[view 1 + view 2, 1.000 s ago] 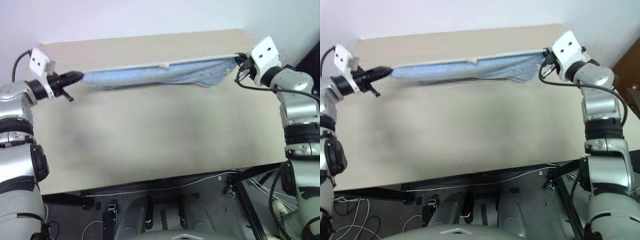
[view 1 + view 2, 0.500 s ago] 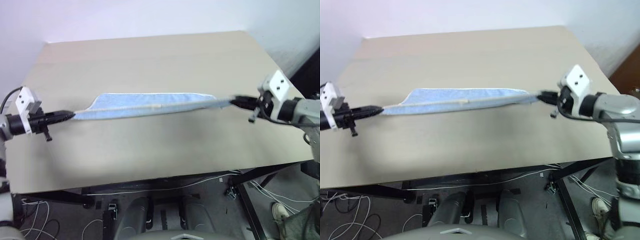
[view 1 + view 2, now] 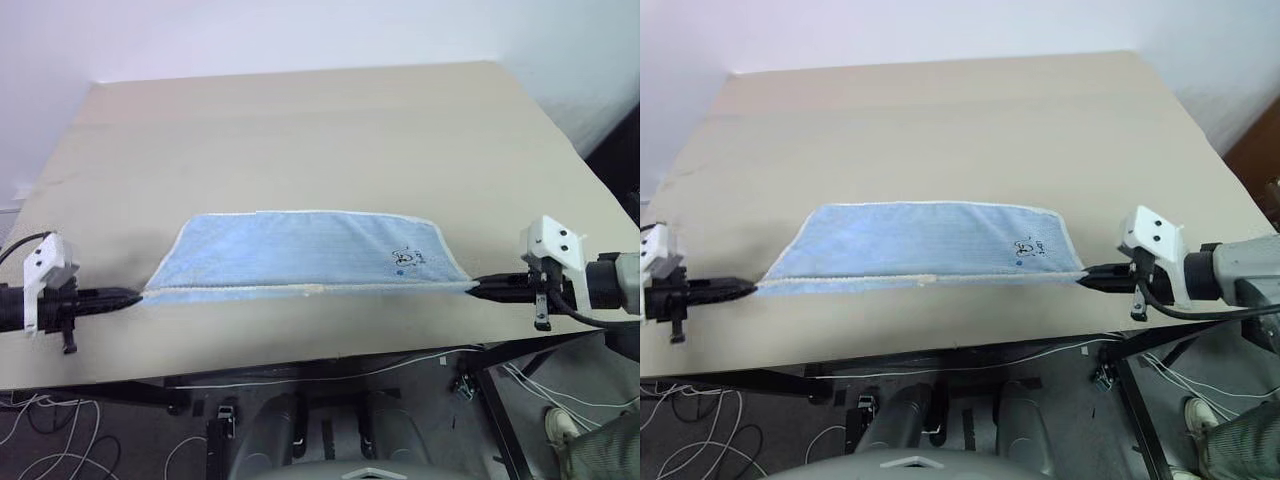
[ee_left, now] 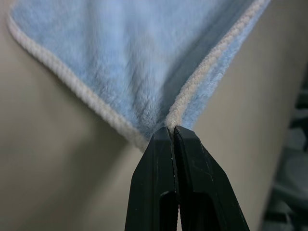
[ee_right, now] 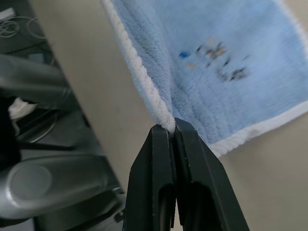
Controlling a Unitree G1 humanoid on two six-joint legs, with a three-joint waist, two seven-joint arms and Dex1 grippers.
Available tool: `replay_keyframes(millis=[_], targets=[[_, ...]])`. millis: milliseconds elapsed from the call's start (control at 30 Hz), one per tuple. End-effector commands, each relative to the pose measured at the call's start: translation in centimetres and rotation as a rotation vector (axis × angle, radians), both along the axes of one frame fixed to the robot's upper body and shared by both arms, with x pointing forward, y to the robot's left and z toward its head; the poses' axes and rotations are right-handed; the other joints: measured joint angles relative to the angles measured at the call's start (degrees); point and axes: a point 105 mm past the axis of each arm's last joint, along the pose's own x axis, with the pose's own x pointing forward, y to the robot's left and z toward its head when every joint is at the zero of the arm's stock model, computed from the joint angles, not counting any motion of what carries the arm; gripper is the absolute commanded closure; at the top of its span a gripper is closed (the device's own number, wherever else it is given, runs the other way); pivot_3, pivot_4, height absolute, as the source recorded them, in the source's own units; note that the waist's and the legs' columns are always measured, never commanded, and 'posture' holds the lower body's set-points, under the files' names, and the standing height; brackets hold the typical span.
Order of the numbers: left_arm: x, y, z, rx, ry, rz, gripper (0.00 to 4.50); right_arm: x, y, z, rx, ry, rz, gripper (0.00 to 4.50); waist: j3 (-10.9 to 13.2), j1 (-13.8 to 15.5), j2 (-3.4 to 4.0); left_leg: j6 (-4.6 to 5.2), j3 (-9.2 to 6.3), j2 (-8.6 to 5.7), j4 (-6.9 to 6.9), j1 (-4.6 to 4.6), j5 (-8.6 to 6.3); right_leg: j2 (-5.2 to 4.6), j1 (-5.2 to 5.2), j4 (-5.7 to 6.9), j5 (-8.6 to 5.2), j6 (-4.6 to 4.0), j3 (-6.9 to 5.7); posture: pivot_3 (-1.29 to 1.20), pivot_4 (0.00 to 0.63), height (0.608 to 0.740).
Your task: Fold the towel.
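The light blue towel [image 3: 300, 257] with cream-white edging lies spread across the near half of the beige table [image 3: 300, 130], a small embroidered motif [image 3: 405, 258] near its right end. Its near edge is stretched taut between my two grippers. My left gripper [image 3: 137, 295] is shut on the towel's near left corner [image 4: 166, 122], just above the table's front edge. At the near right corner [image 5: 166, 122] my right gripper [image 3: 476, 290] is shut on the towel as well.
The table's front edge [image 3: 300, 362] runs just below the towel. Beneath it, cables [image 3: 300, 380] and a dark frame are on the floor. A white wall stands behind the table.
Both grippers have pulled the towel from the table's far side down and back to the near edge. The towel, hanging stretched between them before, now has its far part on the table, its near edge still held up.
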Motion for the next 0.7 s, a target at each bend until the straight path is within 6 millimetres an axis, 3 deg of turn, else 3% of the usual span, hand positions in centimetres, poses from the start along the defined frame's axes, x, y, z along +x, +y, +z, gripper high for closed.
replay_keyframes(millis=[33,167,333,567,700], targets=[[-1.3,0.6,1.5,0.018,0.010,0.006,4.44,-1.3,-0.1,0.3,0.008,0.030,0.015,4.50,0.00,0.05,0.01,0.00,0.00,0.00,-0.02,0.00,0.00,0.00,-0.01,-0.02,0.00,0.00,0.00,0.00,0.150,0.740],[-3.1,1.0,1.7,0.042,0.071,0.021,4.44,-3.5,-0.1,-0.4,0.016,0.115,0.032,4.50,0.00,0.16,0.01,0.01,0.00,0.00,-0.03,-0.05,0.00,-0.01,-0.04,-0.03,-0.01,-0.01,-0.01,0.00,0.150,0.740],[-3.5,0.9,2.1,0.056,0.079,0.031,4.44,-5.0,-0.5,-1.0,0.007,0.163,0.019,4.50,-0.01,0.25,0.01,0.01,0.00,0.00,0.00,-0.04,-0.01,-0.02,0.02,-0.05,-0.02,-0.01,-0.01,0.00,0.150,0.740],[-1.7,0.6,0.7,0.027,0.046,0.036,4.44,-2.7,0.3,-0.8,0.086,0.077,-0.026,4.50,-0.02,0.05,0.06,0.01,0.00,0.02,-0.02,-0.02,-0.01,-0.02,0.01,-0.10,-0.03,-0.01,-0.01,0.00,0.150,0.740],[0.3,0.4,0.4,0.010,-0.015,0.029,4.44,-0.9,0.1,-0.5,0.107,0.026,-0.048,4.50,-0.03,0.15,0.06,0.00,0.01,0.02,-0.01,-0.11,-0.01,-0.02,-0.10,-0.13,-0.03,-0.03,-0.02,0.00,0.150,0.740]])
